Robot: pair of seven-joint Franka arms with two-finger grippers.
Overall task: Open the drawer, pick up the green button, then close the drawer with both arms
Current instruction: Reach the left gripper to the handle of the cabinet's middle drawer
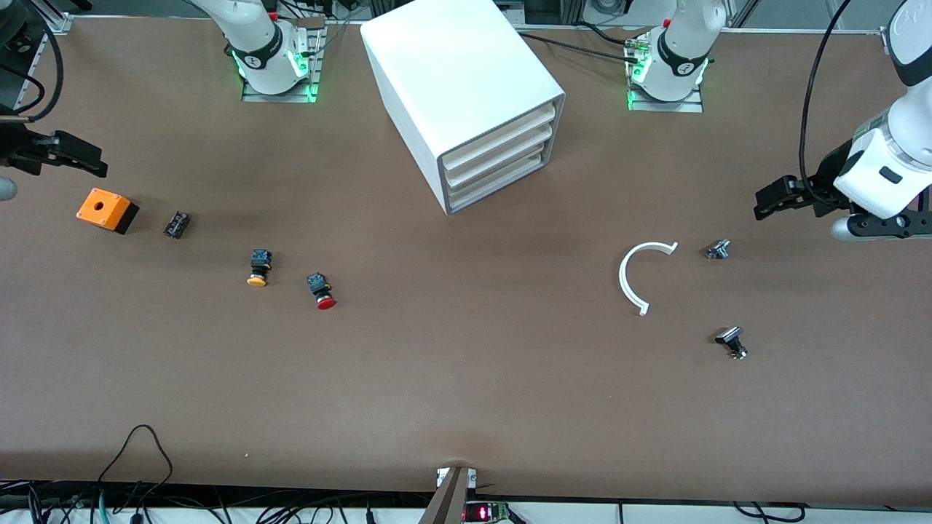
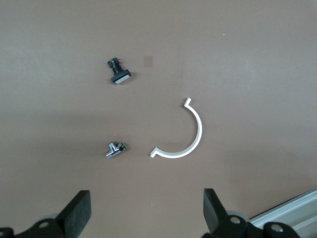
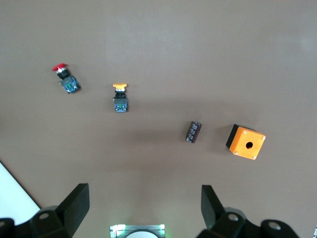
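The white box cabinet [image 1: 466, 80] stands between the two arm bases. Its three cream-fronted drawers are all shut; the lowest drawer [image 1: 499, 183] sits flush. The green-capped button is hidden from every view. My left gripper [image 1: 766, 204] hangs open and empty over the table at the left arm's end, and its wrist view [image 2: 147, 208] shows bare table between its fingers. My right gripper [image 1: 91, 161] hangs open and empty over the right arm's end, above an orange box [image 1: 106, 209]; its wrist view [image 3: 144, 203] shows it empty too.
A yellow-capped button [image 1: 258, 268] [image 3: 120, 96] and a red-capped button [image 1: 322, 290] [image 3: 66, 78] lie toward the right arm's end, with a small black block [image 1: 177, 224]. A white arc [image 1: 635, 276] [image 2: 195, 139] and two small metal parts [image 1: 719, 249] [image 1: 732, 342] lie toward the left arm's end.
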